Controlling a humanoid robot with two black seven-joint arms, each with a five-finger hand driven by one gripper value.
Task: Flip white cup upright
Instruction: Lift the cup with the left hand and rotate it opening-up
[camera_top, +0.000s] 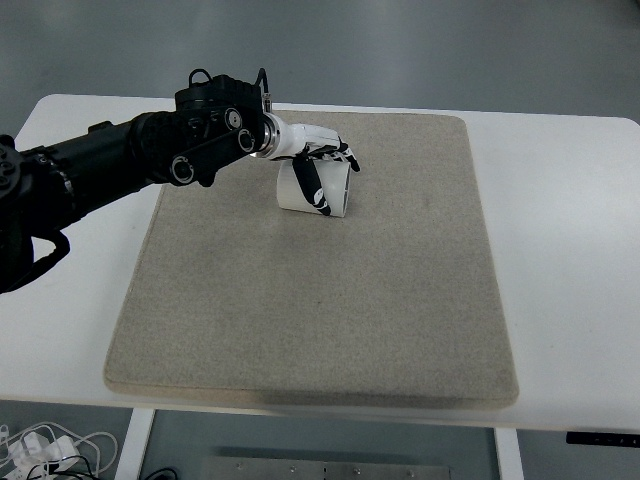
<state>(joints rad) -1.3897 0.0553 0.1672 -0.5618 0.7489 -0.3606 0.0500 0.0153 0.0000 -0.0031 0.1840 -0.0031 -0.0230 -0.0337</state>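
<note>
Left hand (318, 160) reaches in from 9 o'clock, fingers wrapped over the white cup (318, 190), thumb down its near side. Cup sits tilted on the beige mat (320, 300), toward 12 o'clock of the mat's centre. Mat lies on the white table (570, 250).

You have a single top view, looking steeply down from the robot's side onto the white table (560, 250) and the beige mat (330, 300) (no second view shares it). It sits far enough back to show the whole mat, grey floor beyond and cables (45, 448) below.
</note>
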